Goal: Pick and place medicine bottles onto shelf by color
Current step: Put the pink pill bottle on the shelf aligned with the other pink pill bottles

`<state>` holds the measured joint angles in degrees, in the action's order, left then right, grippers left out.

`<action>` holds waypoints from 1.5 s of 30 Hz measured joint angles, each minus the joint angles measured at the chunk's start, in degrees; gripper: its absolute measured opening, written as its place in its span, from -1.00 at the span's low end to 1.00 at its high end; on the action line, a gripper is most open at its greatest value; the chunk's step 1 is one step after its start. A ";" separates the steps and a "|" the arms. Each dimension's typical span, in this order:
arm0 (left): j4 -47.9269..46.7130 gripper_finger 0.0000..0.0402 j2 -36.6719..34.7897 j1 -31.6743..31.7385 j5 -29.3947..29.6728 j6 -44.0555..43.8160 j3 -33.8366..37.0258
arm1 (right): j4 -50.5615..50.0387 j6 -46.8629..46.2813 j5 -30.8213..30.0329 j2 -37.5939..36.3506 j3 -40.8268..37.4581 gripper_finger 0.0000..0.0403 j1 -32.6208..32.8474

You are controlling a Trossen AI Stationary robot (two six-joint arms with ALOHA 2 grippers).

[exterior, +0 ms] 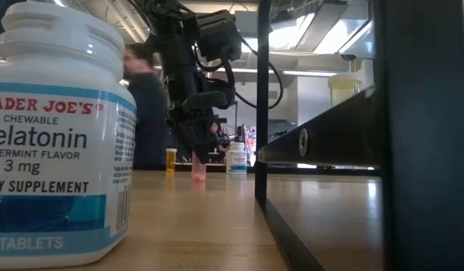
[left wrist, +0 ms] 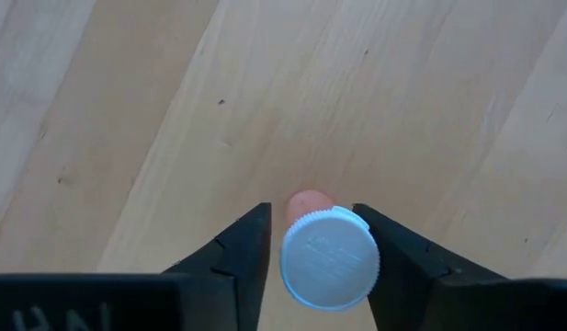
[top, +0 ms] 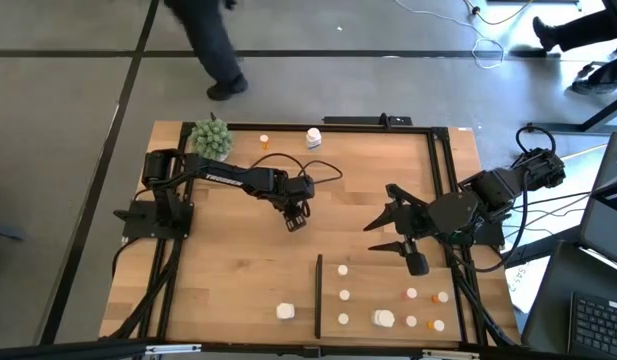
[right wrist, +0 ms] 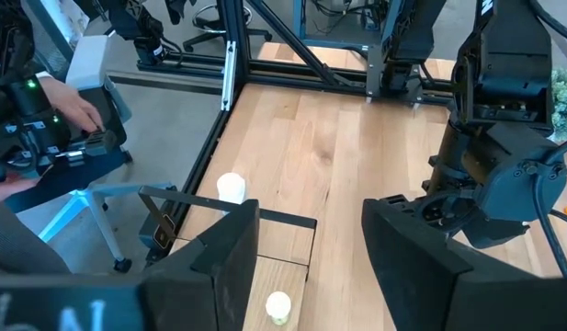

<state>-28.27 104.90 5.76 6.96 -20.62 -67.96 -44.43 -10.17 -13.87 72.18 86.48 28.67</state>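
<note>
The bench [top: 238,270] spreads wide, and down at its near end sits the shelf [top: 388,270], its black strip alongside, already carrying white bottles on one side and orange ones on the other. The right pincer [top: 393,232] hangs spread wide and empty high above the shelf, waiting. Out in mid-bench the left pincer [top: 296,218] is down at the wood, fingers [left wrist: 237,248] close on either flank of a pink bottle [left wrist: 324,253] with a white cap, standing upright; firm contact cannot be told. This looks like the grasp step: squeeze, lift, then carry it to the shelf
</note>
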 joint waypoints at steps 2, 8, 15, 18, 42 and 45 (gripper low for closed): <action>-0.03 -0.21 0.00 0.00 0.00 -0.25 0.00 | 0.01 0.05 0.00 0.00 0.00 -0.02 0.00; -0.79 0.01 0.00 0.00 0.00 0.02 0.00 | 0.01 0.07 0.00 0.00 0.00 -0.02 0.00; -5.21 0.08 -0.52 -0.20 0.04 1.53 -0.59 | 0.01 0.02 0.00 0.00 0.00 -0.02 0.00; -6.56 0.07 -1.61 -0.31 0.07 1.52 -0.66 | -0.01 0.05 0.00 0.02 0.00 -0.02 0.01; -18.93 0.07 -26.34 -14.44 9.47 -10.76 -0.66 | 0.43 0.03 0.00 0.02 -0.02 -0.02 0.01; -20.00 0.07 -26.91 -18.21 11.69 -11.37 -0.46 | 0.40 0.02 0.00 0.02 -0.02 -0.02 0.00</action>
<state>-48.27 78.00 -12.45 18.65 -31.99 -68.42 -44.03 -10.15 -13.87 72.20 86.46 28.67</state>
